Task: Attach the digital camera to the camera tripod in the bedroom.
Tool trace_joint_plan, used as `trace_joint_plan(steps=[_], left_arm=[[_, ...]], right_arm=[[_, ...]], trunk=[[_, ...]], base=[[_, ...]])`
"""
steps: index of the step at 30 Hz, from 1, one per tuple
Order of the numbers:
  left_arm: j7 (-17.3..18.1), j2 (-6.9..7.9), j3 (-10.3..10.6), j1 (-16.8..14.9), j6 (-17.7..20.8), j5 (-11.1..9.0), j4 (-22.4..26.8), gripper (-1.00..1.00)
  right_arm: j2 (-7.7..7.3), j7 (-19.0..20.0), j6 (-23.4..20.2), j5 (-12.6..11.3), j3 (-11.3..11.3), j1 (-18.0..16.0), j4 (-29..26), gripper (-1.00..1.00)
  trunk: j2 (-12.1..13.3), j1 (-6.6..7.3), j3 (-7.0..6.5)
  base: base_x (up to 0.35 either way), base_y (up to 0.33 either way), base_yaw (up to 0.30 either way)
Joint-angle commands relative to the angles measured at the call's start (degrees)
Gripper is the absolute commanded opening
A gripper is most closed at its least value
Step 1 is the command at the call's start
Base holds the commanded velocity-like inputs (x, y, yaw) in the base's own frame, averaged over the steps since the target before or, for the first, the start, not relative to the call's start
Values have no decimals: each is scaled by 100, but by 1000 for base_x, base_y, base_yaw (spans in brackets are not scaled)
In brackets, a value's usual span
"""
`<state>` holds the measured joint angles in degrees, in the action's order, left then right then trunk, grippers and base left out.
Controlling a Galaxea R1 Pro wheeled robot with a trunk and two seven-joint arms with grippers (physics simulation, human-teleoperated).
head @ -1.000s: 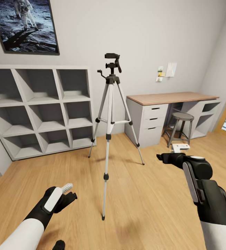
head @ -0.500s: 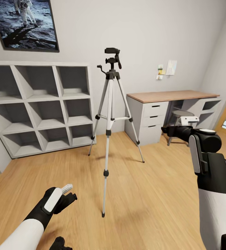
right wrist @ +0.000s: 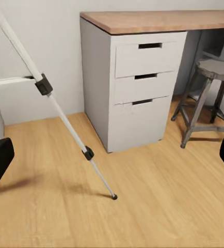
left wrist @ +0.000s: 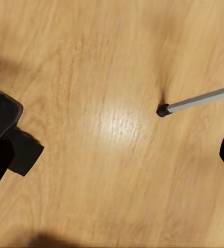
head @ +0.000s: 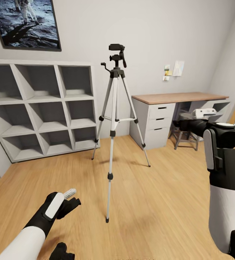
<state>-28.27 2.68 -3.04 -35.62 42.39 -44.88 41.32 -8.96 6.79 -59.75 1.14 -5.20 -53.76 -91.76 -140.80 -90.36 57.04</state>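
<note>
Two grippers show in the head view. The left gripper point(head: 68, 198) hangs low over the floor point(head: 161, 195); the right gripper point(head: 189, 121) is held up before the desk point(head: 179, 98). Both have fingers spread in their wrist views, apparently holding nothing. One tripod point(head: 114, 119) stands mid-room on three legs, one foot point(left wrist: 162, 110) under the left wrist. Beyond: one stool point(right wrist: 207, 98), three drawers point(right wrist: 143, 75), a shelf point(head: 41, 108) of nine open cubes, one picture point(head: 25, 23).

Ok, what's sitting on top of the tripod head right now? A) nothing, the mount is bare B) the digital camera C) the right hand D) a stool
A: in the head view the camera tripod ends in its bare black head, with nothing mounted on it.
</note>
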Motion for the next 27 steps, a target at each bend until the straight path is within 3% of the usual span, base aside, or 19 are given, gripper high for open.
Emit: trace_joint_plan(steps=[1,9,14,19,27], left_arm=[[-56,4,-8,1,44,-58,73,100],[-146,83,-27,-44,341,-44,533,100],[-596,177,-55,-75,735,-49,1124,100],[-881,234,-78,-70,1031,-77,1579,100],[-992,259,-86,-68,1125,-85,1721,100]], right_arm=[[-45,34,-25,11,-5,-82,-9,100],[-295,33,-25,-1,-11,-341,-33,100],[-404,36,-25,-9,-16,-380,-47,100],[-452,45,-25,-33,-35,-370,-51,100],[-464,65,-25,-56,-314,-361,-49,100]], trunk=[[-44,-22,25],[-248,-139,181],[-255,-152,292],[-262,-165,402],[-272,-186,580]], base=[[0,0,0],[0,0,0],[0,0,0],[0,0,0],[0,0,0]])
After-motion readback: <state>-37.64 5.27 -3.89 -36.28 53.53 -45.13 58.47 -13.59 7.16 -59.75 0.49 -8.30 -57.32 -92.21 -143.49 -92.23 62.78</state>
